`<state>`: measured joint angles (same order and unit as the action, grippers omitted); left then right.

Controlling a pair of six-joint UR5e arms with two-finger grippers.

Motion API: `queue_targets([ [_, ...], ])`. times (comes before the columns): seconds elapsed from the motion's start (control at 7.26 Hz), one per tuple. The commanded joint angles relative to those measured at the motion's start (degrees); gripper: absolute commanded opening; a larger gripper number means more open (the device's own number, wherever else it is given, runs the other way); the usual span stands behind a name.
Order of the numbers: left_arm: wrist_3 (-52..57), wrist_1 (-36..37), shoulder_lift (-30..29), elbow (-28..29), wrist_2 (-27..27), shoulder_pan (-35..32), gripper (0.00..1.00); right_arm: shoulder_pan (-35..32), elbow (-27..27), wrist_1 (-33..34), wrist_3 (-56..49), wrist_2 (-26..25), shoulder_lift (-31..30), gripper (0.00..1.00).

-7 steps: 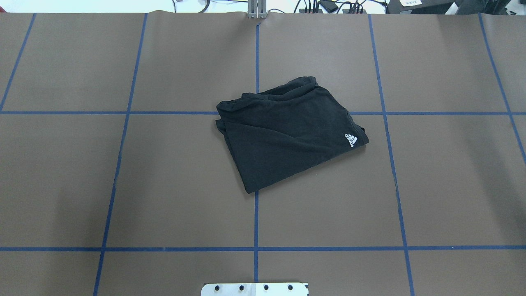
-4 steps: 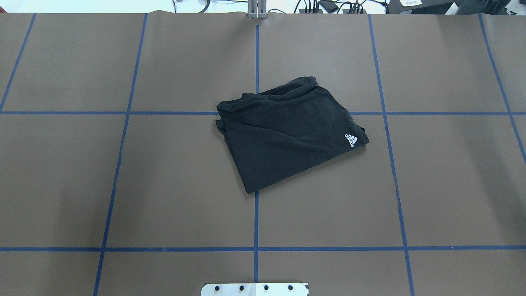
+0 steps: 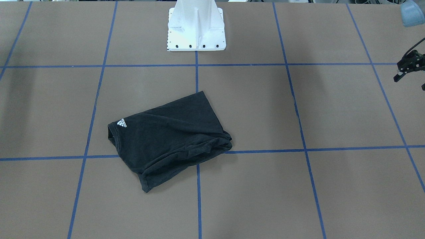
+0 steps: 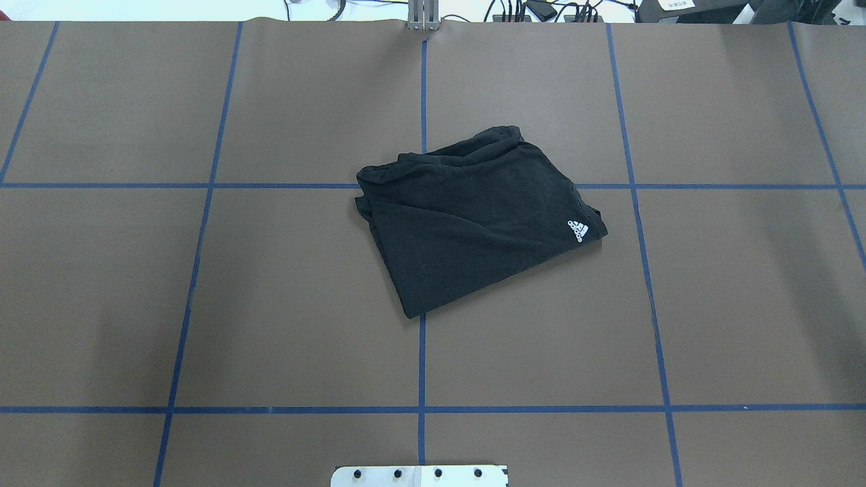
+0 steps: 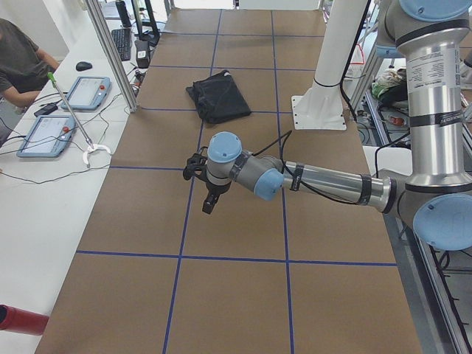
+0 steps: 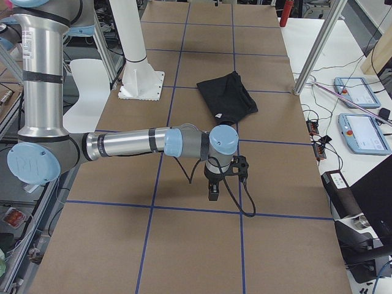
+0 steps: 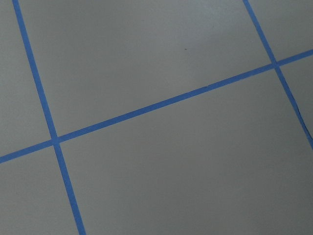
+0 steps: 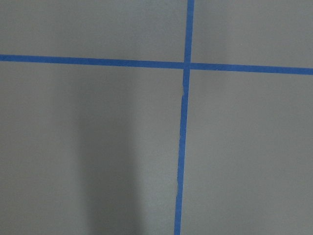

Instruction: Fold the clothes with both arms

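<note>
Black T-shirt (image 4: 473, 216) sits folded compact mid-table (image 4: 203, 304), left hand (image 5: 209, 200) and right hand (image 6: 213, 188) hover over bare table well apart from it, presumably out of the way as folding looks done; fingers wide apart on both.

Overhead and front cameras are looking down from opposite sides, sharing the black T-shirt (image 4: 473, 216); end cameras are looking lengthwise; wrist cameras are facing the surface (image 7: 171, 171) closely.
</note>
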<state>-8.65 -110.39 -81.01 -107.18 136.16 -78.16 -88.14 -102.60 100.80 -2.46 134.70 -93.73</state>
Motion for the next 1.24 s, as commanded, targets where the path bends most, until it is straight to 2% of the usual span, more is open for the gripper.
queue_targets([
  [0.0,0.03,0.0,0.15,0.13,-0.1,-0.06,1.0,0.08,-0.49,-0.26,0.0,0.13,0.04,1.0],
  [1.1,-0.06,-0.18,0.5,-0.4,0.25,-0.15,0.99,-0.01,-2.07,-0.35,0.09,-0.23,0.12,1.0],
])
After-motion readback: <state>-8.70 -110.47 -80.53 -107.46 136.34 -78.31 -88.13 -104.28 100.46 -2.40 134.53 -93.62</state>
